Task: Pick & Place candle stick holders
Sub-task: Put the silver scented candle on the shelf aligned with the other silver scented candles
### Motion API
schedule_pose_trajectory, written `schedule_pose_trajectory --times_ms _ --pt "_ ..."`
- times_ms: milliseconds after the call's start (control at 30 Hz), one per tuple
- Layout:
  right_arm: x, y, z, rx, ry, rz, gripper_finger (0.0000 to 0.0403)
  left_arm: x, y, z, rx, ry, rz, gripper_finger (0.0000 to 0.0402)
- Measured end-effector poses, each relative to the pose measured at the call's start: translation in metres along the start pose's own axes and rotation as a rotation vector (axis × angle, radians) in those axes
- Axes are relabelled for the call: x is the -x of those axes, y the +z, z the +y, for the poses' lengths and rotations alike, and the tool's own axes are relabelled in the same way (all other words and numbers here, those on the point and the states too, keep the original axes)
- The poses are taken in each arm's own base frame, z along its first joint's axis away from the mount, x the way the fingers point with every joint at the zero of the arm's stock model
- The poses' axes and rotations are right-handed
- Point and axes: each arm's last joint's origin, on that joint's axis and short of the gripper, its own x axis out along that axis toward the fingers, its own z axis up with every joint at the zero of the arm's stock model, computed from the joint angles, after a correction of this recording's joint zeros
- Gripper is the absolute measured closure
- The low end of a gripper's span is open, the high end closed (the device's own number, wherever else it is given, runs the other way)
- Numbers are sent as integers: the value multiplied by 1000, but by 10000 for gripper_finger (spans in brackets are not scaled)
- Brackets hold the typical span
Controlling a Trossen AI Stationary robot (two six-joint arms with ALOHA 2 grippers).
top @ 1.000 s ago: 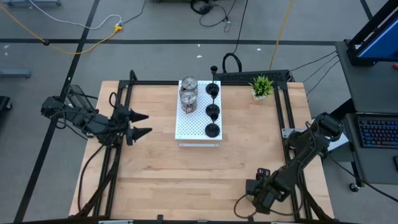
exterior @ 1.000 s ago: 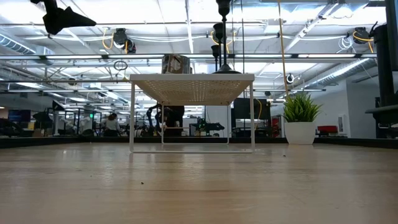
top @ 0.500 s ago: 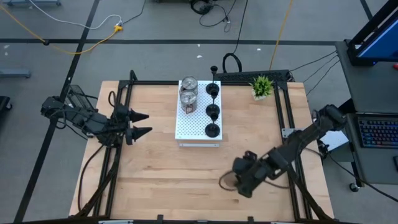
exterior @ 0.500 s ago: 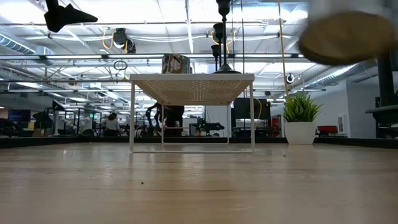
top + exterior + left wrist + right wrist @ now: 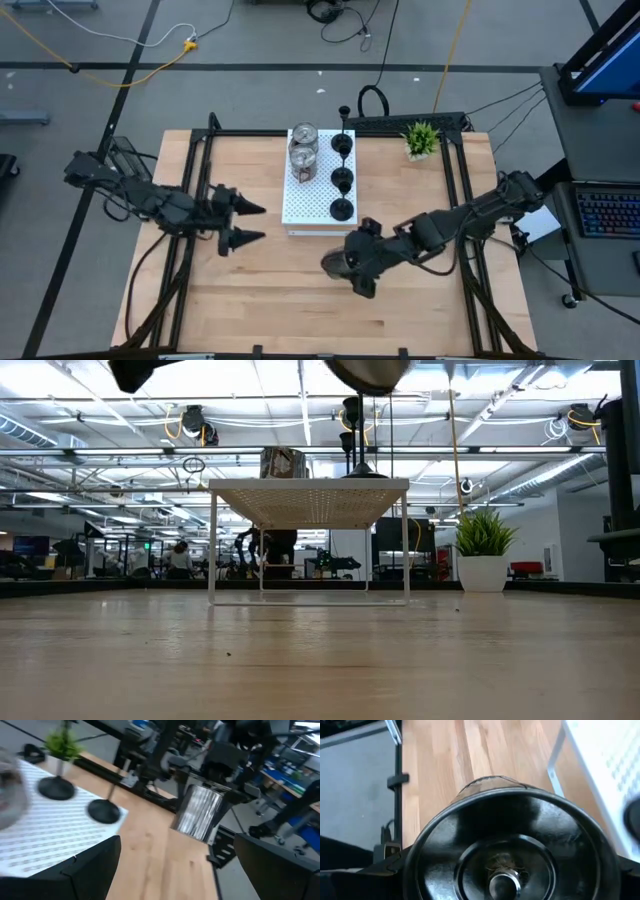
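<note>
Right gripper (image 5: 350, 268): clamped on one silver candle stick holder (image 5: 338, 264), the fingers spread wide around its round body. The holder is carried clear of the wooden table (image 5: 270, 290); in the low view it is seen above the level of the board top.

Position of the held holder: just off the near right corner of the white perforated board (image 5: 305, 205), at about 5 o'clock from the board's centre in the high view.

Axis: the holder's round end face is presented squarely to the right wrist camera, so its long axis is judged to run along the gripper's reach. It is not yet upright; a slight tilt is noted in the left wrist view.

Board occupancy: two silver holders (image 5: 303, 156) are stood in the left column at the 12 o'clock end; three black goblet holders (image 5: 342, 181) fill the right column. The bare patch lies in the left column towards 6 o'clock.

Governing relation: that bare patch lies at about 11 o'clock from the held holder, near it. The nearest black holder stands beside the path, so contact there is judged the main risk.

Left gripper (image 5: 250, 222): fingers apart, nothing held, hovering at 8 o'clock of the board; it is near the patch but empty
</note>
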Motion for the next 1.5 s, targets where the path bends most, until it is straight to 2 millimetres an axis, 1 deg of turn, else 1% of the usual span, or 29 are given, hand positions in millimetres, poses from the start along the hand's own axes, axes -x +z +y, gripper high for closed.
schedule_pose_trajectory --times_ms 167,300,433,633,800,900,967,1133,1267,1400,1500 --pt "-5 18 6 60 9 -34 54 -25 -11 -7 32 -47 49 7" --pt "-7 25 11 103 15 -46 54 -43 -19 -11 65 -82 71 7" --pt "-7 26 11 108 18 -48 54 -54 -25 -13 67 -84 72 7" --pt "-7 25 12 114 40 -29 54 -66 -25 -13 81 -11 -37 7" --pt "-7 23 11 122 29 -9 54 -75 -32 -10 70 25 -14 7" --pt "-7 21 9 127 20 17 54 -84 -29 -18 6 21 -11 7" --pt "-7 20 9 128 34 32 54 -90 -26 -24 -79 31 17 7" --pt "-7 22 8 131 32 27 54 -110 -20 -37 -324 151 164 7" --pt "-8 24 4 143 21 24 54 -128 -19 -45 -481 196 276 7" --pt "-9 24 -1 157 2 47 54 -144 -19 -53 -568 186 329 7" --pt "-9 24 -5 166 -14 67 54 -151 -21 -57 -577 148 352 7"
